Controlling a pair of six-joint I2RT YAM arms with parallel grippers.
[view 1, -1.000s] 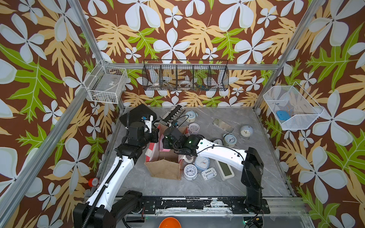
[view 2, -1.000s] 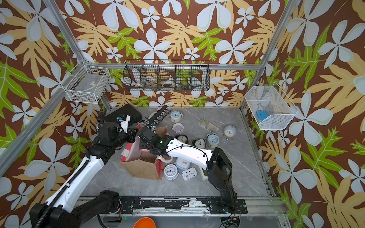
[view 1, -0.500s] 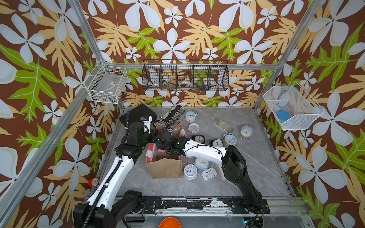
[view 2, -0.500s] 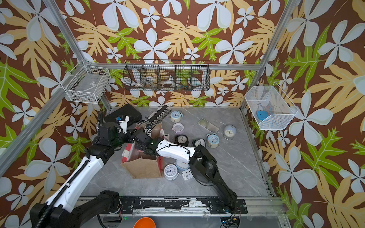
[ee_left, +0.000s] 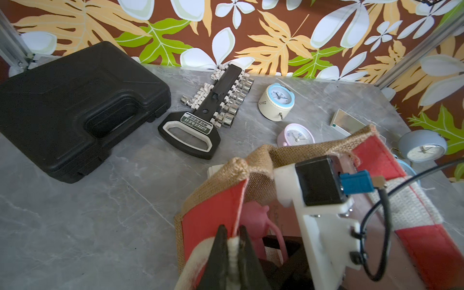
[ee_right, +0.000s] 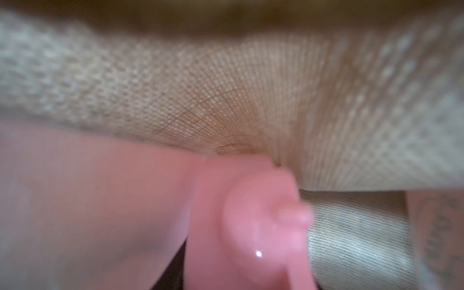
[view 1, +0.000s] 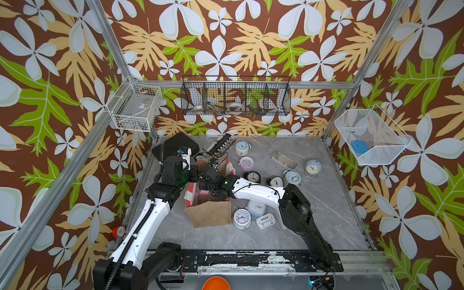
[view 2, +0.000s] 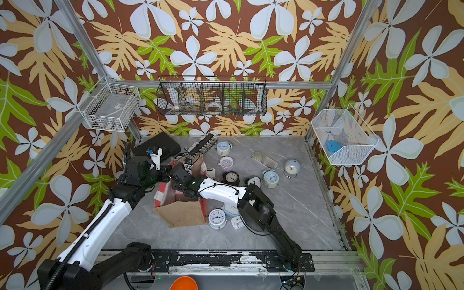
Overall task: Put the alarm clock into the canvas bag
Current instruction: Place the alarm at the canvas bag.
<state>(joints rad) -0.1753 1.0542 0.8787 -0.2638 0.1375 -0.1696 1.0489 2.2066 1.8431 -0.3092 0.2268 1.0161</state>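
The canvas bag (view 1: 209, 212) (view 2: 183, 213) stands open on the grey table, burlap front facing the near edge, red-and-white striped sides. My left gripper (ee_left: 232, 229) (view 1: 194, 175) is shut on the bag's white strap and rim (ee_left: 233, 251) at its left side, holding the mouth open. My right gripper (view 1: 208, 183) (view 2: 179, 182) reaches down inside the bag from the right, its fingers hidden. A pink alarm clock (ee_left: 254, 213) (ee_right: 251, 226) lies inside against the cream lining (ee_right: 251, 100). Whether the right fingers still grip it does not show.
A black plastic case (view 1: 175, 147) and a socket rail (view 1: 221, 145) lie behind the bag. Several other alarm clocks sit to its right, among them a white one (view 1: 242, 218) and a black one (view 1: 252, 177). Wire baskets hang on the walls.
My right gripper has gone further left and deeper into the bag with the pink clock, and that arm's elbow has swung lower. The left gripper has kept its hold.
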